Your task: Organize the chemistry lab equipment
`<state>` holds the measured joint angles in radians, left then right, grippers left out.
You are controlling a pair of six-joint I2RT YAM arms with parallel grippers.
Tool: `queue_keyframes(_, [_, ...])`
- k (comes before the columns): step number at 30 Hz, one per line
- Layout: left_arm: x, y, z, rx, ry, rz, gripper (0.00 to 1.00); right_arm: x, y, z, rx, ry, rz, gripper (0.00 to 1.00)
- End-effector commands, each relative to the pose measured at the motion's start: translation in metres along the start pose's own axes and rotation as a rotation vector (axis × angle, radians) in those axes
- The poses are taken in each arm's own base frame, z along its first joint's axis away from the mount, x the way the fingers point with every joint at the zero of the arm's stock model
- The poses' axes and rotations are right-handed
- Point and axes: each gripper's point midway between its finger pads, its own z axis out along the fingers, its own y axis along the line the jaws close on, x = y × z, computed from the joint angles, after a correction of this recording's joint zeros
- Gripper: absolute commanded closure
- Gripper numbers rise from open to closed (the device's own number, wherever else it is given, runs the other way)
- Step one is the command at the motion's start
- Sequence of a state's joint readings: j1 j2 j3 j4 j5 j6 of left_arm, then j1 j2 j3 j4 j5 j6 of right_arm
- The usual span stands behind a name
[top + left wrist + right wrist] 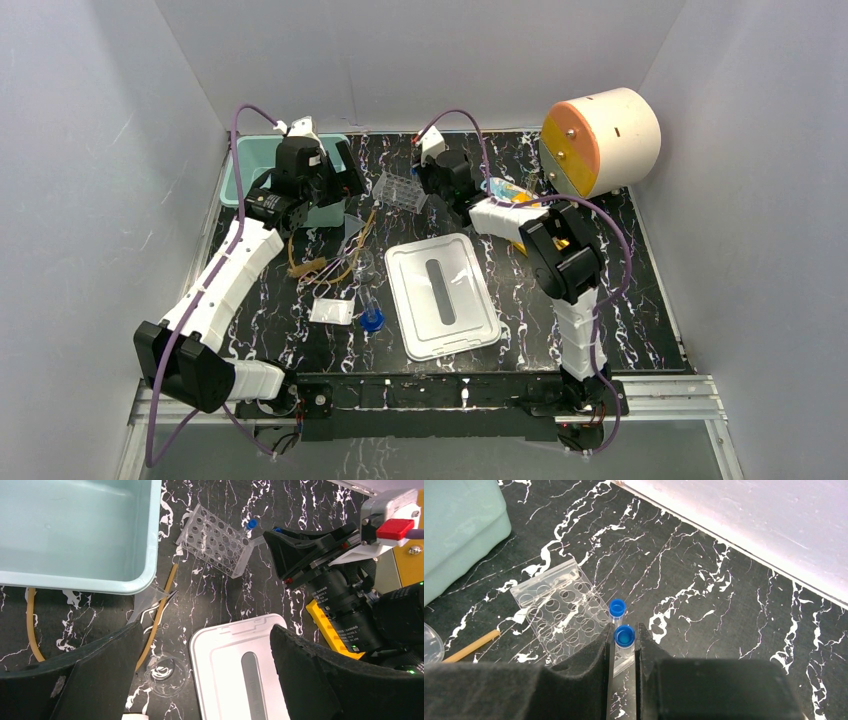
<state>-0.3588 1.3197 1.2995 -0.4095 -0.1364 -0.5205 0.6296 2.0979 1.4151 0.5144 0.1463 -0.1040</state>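
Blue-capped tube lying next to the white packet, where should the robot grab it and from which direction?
I'd take the tube across its clear body, just beyond the cap, coming straight down. It lies flat with its cap at the near end, so close left-right across its narrow width. The white packet lies close on its left, so keep clear of that.

Robot lab booth — white walls (400,60); marbled table (650,290); clear tube rack (400,190).

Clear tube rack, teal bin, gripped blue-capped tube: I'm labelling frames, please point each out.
clear tube rack (216,540): left wrist view, holed top face.
teal bin (90,581): left wrist view, near rim.
gripped blue-capped tube (624,636): right wrist view, its cap.
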Motion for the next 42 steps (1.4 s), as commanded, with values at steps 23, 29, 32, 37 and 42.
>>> queue_keyframes(23, [0.003, 0.012, -0.005, -0.039, -0.002, 0.037, 0.02, 0.008, -0.002, 0.021, 0.035, -0.046, 0.023, 0.74])
queue_keyframes(29, [0.004, 0.013, -0.004, -0.041, 0.002, 0.04, 0.02, 0.013, -0.003, 0.022, 0.042, -0.032, 0.036, 0.69])
queue_keyframes(32, [0.004, 0.013, -0.004, -0.042, 0.002, 0.04, 0.02, 0.013, -0.004, 0.022, 0.053, -0.026, 0.049, 0.64])
queue_keyframes(37, [0.003, 0.013, -0.004, -0.043, 0.0, 0.04, 0.02, 0.005, -0.009, 0.021, 0.078, -0.025, 0.06, 0.59])
queue_keyframes(42, [0.003, 0.013, -0.005, -0.042, -0.004, 0.039, 0.02, -0.005, -0.012, 0.019, 0.084, -0.027, 0.06, 0.59])
